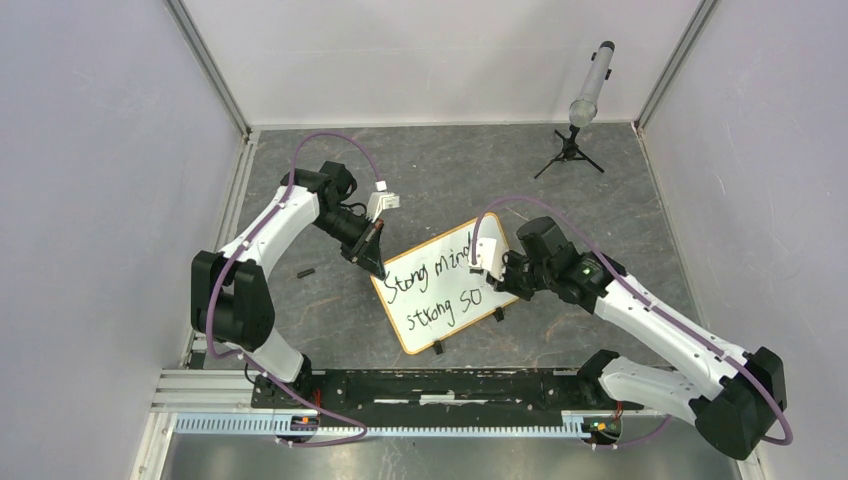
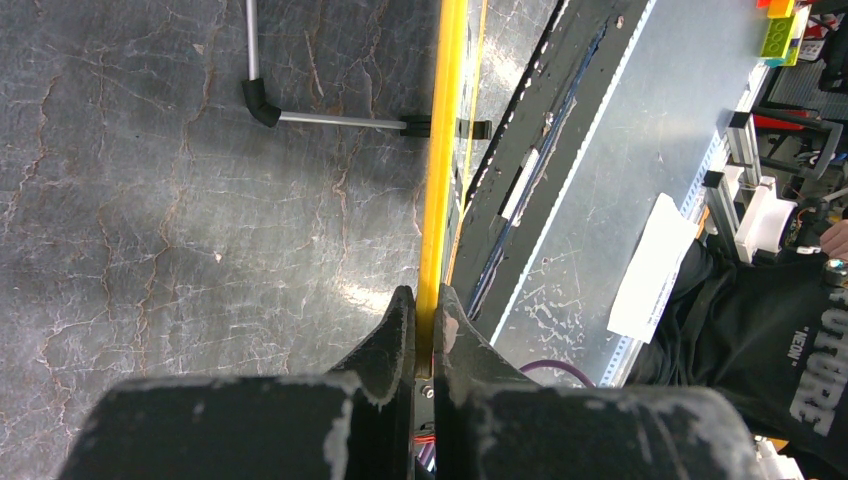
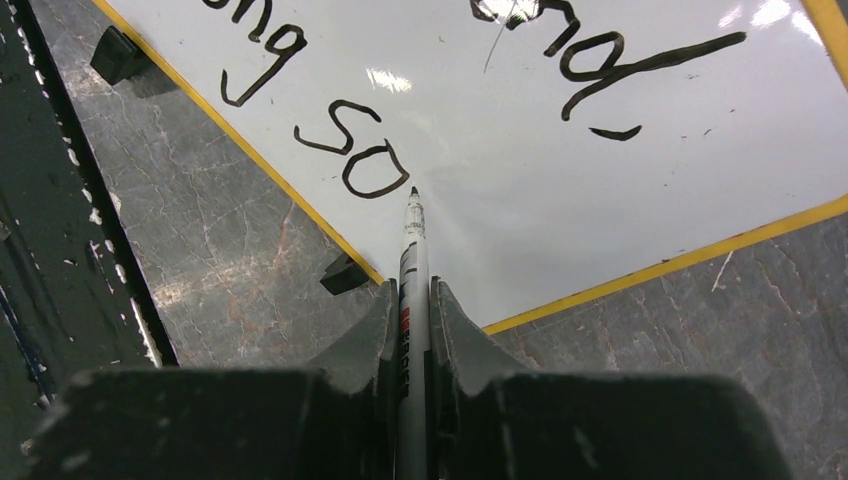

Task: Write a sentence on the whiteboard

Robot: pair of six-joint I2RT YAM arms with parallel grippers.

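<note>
The whiteboard (image 1: 445, 290) lies tilted on the dark floor, white with an orange-yellow frame (image 3: 250, 150), carrying black handwriting in two lines that ends in "SO" (image 3: 355, 150). My left gripper (image 1: 376, 262) is shut on the board's frame (image 2: 440, 180) at its upper-left corner. My right gripper (image 3: 412, 290) is shut on a white marker (image 3: 411, 260), whose black tip rests just right of the "SO". In the top view the right gripper (image 1: 497, 272) hangs over the board's right side.
A small black cap-like piece (image 1: 305, 272) lies on the floor left of the board. A tripod with a grey cylinder (image 1: 590, 85) stands at the back right. The black rail (image 1: 440, 388) with the arm bases runs along the near edge. Grey walls enclose the cell.
</note>
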